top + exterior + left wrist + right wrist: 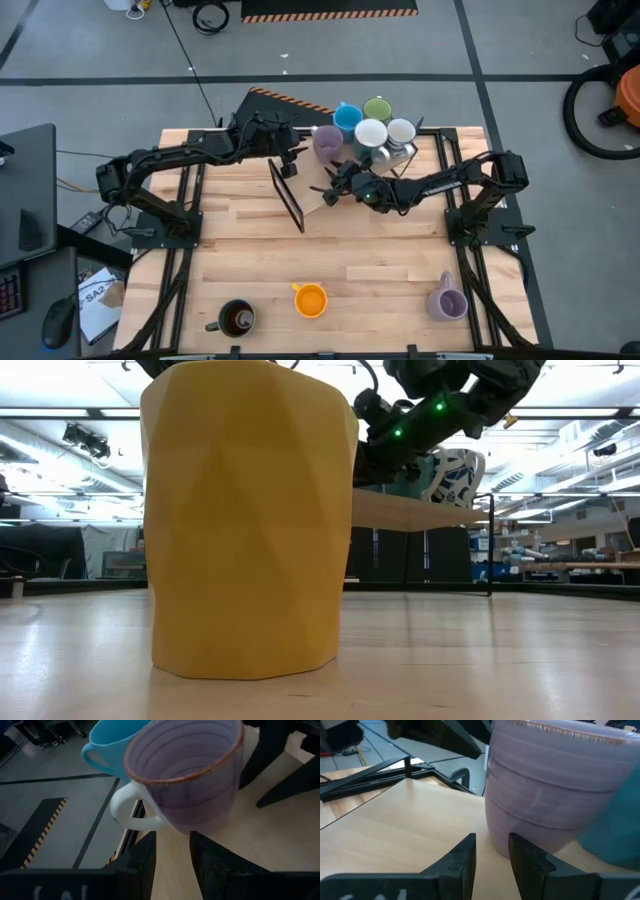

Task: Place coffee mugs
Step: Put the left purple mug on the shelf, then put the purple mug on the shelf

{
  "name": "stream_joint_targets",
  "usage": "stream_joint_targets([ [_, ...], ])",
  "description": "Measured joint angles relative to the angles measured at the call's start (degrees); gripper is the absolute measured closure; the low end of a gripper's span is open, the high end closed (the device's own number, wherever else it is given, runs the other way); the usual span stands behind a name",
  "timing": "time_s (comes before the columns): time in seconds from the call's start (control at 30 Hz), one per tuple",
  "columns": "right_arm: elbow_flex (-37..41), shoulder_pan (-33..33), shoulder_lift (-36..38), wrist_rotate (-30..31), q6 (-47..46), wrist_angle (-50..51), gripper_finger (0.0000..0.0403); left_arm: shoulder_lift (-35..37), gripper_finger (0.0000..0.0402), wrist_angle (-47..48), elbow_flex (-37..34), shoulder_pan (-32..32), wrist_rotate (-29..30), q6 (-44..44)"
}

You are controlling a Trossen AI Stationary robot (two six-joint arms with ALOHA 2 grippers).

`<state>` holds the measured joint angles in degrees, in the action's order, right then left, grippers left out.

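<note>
Pincer work on the left first: your left pincer [172, 840] sits at the back of the worktop [380, 250], its fingers a little apart with nothing between them, nose just short of the lavender mug [185, 775]. That mug stands upright in the back cluster, touching or nearly touching the blue mug [112, 745] behind it. Its pale looped handle points towards the worktop edge, so I would line one finger inside the rim and one outside the wall instead of chasing the handle. No need to spread wider before you advance; the present gap is wide enough for the wall. Keep the approach level so you do not nudge the blue neighbour.

The mug's wall looks glazed and faintly ribbed, with a brown-tinged rim; judge it slick and grip firmly.

Your right pincer [492, 842] faces the same mug from the other side, fingers likewise slightly parted and empty; hold it clear so the two arms do not meet.

Along the front edge, left to right, stand the dark mug [236, 318], the faceted orange mug [311, 299] and the second lavender mug [446, 300], well apart
</note>
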<state>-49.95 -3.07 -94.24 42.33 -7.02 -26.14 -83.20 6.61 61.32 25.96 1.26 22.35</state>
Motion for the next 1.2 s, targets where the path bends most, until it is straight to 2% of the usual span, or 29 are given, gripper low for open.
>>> stream_joint_targets([
  [0.3, 0.0, -0.13, 0.0, -2.65, -0.41, -0.82, 0.0282, -0.02, 0.0276, 0.13, 0.0, -0.02, 0.0, -0.48],
  [0.53, 0.02, 6.24, 1.72, -1.17, -1.53, -0.59, 0.0282, 0.57, 0.0276, 2.12, 0.0, -0.02, -0.06, -0.04],
  [0.63, 0.02, 9.75, 4.18, -0.22, -1.28, 1.26, 0.0282, 2.38, 0.0276, 3.81, -0.01, 0.17, -1.8, 0.34],
  [0.77, -3.77, 12.57, 9.94, 2.66, 1.19, 8.43, 0.0285, 5.3, 0.0276, 3.86, 0.02, 1.28, -4.79, 0.86],
  [0.97, -12.42, 11.1, 15.59, 3.81, 8.47, 20.76, 0.0296, 6.08, 0.0276, 2.31, 0.02, 4.21, -5.62, 0.55],
  [1.2, -21.16, 4.93, 17.55, -1.05, 12.03, 35.79, 0.0301, 5.97, 0.0276, 1.66, 0.02, 5.07, -6.55, -0.2],
])
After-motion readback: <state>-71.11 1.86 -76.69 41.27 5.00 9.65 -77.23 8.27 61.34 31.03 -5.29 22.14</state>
